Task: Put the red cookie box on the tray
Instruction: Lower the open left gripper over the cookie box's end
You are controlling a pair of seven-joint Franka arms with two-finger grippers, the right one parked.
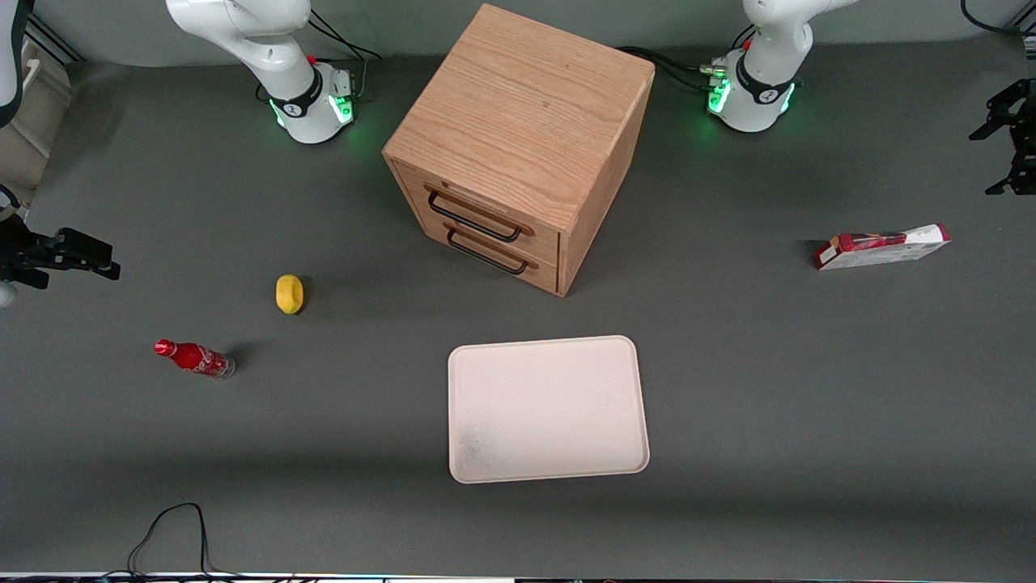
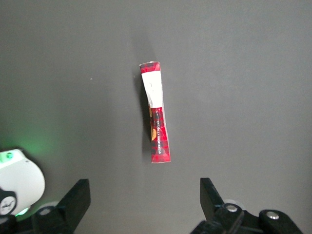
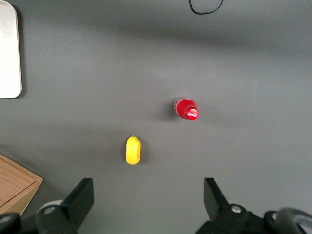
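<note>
In the front view, the working arm's gripper (image 1: 1012, 138) is seen only in part at the picture's edge, raised above the tabletop (image 1: 769, 389) toward the working arm's end. The red cookie box (image 1: 882, 246) lies on its narrow side on the tabletop, nearer to the camera than the gripper and apart from it. Its long axis runs roughly sideways across the table, the white half pointing to the table's end and the red half toward the wooden drawer cabinet (image 1: 518, 146). The tray (image 1: 549, 409) lies well apart from the box, nearer to the camera than the cabinet. A yellow fruit, possibly a lemon (image 1: 289, 293), and a cola bottle (image 1: 194, 358) lie toward the parked arm's end.

In the left wrist view, the fingers (image 2: 75, 200) are spread wide and hold nothing. The box is seen between them, bare tabletop all around it, with its red end toward the gripper.

In the right wrist view, the lemon, the bottle and a corner of the tray are shown.
</note>
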